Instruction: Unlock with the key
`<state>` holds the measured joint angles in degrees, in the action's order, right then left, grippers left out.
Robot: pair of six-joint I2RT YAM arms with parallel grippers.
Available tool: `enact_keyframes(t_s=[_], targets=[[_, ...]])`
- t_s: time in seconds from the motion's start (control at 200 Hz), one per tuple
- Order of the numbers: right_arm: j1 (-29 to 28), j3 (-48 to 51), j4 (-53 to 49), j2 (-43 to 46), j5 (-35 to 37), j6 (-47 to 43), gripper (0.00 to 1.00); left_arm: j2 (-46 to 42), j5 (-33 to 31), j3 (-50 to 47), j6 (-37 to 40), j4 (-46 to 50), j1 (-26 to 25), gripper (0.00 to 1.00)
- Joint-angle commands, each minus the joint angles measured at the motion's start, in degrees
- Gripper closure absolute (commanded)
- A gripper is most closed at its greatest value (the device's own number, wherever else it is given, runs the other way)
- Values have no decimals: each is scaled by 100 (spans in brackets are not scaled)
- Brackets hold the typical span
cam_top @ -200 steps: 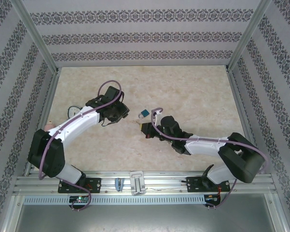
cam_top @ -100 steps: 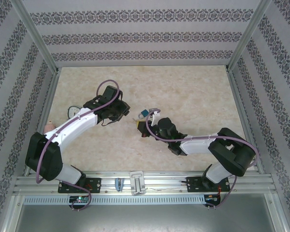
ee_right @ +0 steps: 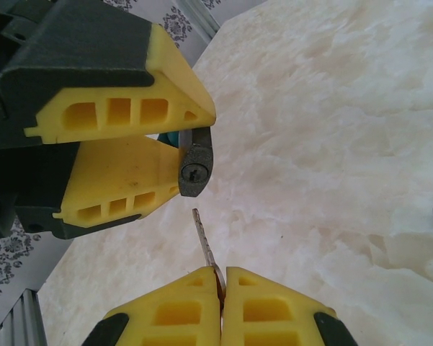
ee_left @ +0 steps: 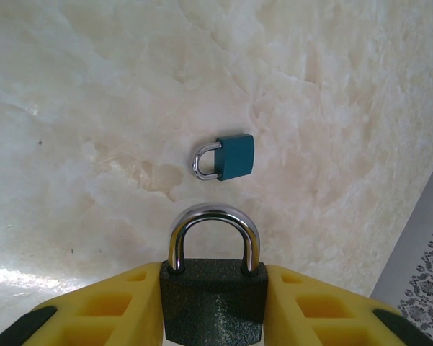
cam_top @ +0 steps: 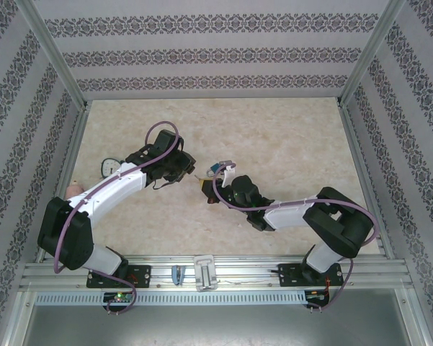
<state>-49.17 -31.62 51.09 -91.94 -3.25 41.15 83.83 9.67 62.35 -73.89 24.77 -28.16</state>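
While the dark padlock (ee_right: 195,169) is sitting clamped between the yellow fingers (ee_right: 169,79) of the left pincer (ee_right: 193,140) in the upper left of the right wrist view, its underside is facing the camera and its keyhole is showing as a small slot. Just below it, the key (ee_right: 204,241) is pointing its thin blade up and slightly left toward that keyhole, the tip stopping just short of the lock body. The right pincer (ee_right: 222,277) at the bottom centre is pinching the key's lower end, closed down so far that only the key is parting its two sides. Seen from the left wrist, the dark padlock is standing upright at the bottom centre, its body squeezed from both sides and its silver shackle arching closed above. Higher in that frame, near the middle, a teal padlock (ee_left: 234,156) is lying flat on the pale marbled bench (ee_left: 94,108), shackle pointing left, well apart from the held one. From the top camera, both arms are meeting near the centre of the bench, the left reaching in from the lower left, the right from the lower right
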Motion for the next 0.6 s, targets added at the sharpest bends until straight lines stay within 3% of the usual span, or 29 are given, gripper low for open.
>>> enact_keyframes(t_s=[0.0, 0.595], targets=[[-101, -148, 356, -111, 164, -63, 100, -173, 53, -70, -91, -228, -52, 64], [-127, -243, 481, -316, 335, -38, 100, -157, 114, -133, -100, -245, -56, 64]])
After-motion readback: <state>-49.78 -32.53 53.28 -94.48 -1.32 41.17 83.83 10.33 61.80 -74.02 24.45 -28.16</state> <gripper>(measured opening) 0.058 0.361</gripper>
